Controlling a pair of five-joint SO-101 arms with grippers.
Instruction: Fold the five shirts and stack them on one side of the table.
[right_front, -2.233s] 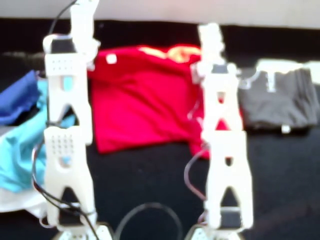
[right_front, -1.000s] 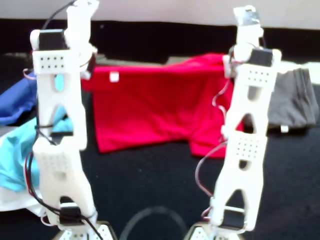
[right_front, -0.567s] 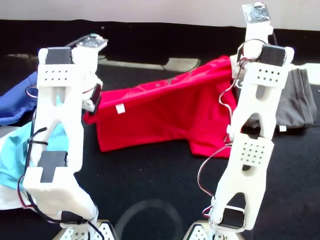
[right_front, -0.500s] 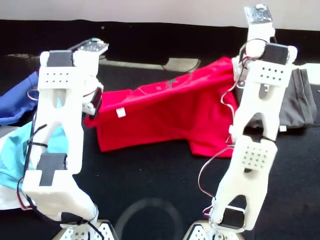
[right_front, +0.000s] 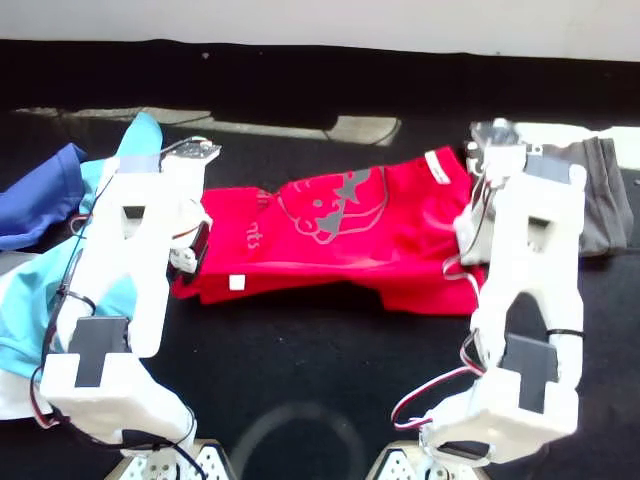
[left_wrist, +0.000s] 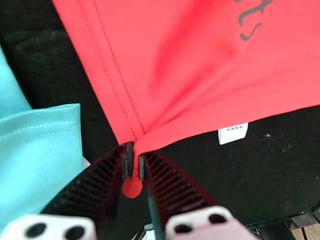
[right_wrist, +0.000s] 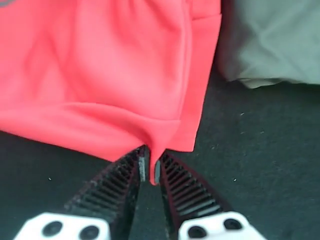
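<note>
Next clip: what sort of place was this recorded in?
Probably a robotics test bench: a white left arm and right arm stand at the near edge of a black-covered table, with a red shirt spread between them and a folded grey shirt beside it.

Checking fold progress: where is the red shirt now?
The red shirt lies mid-table in the high view, teal shirt to its left, grey shirt to its right; the left pincer and right pincer each grip an edge.

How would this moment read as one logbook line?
step: folding red shirt | left arm: jaws shut on its edge beside cyan shirt | right arm: jaws shut on its edge beside grey shirt
</note>
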